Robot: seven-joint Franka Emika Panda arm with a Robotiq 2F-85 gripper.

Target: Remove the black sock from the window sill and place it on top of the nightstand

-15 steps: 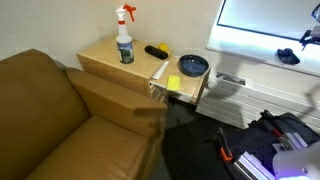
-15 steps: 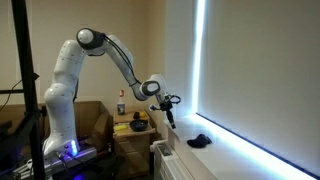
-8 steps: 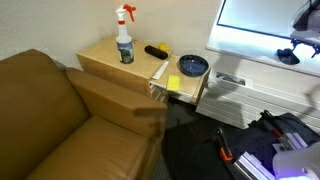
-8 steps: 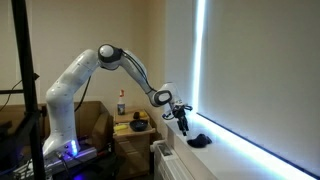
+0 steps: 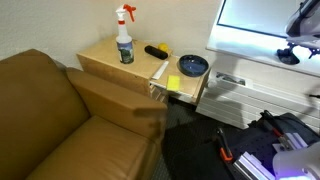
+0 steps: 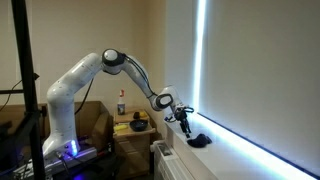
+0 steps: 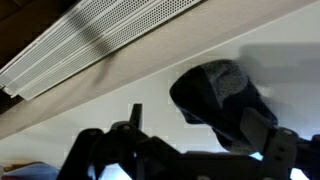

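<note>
- In an exterior view, looks down from high over a brown sofa, across the nightstand toward the window sill; at middle range.
- In an exterior view, stands farther back and lower, faces along the window wall, and takes in the whole arm side-on.
- In the wrist view, sits very close to the sill, with the black sock large at right and a vent grille across the top.
- Shared in both exterior views: nightstand, spray bottle, sill and sock; shared in all three: sill and sock.
</note>
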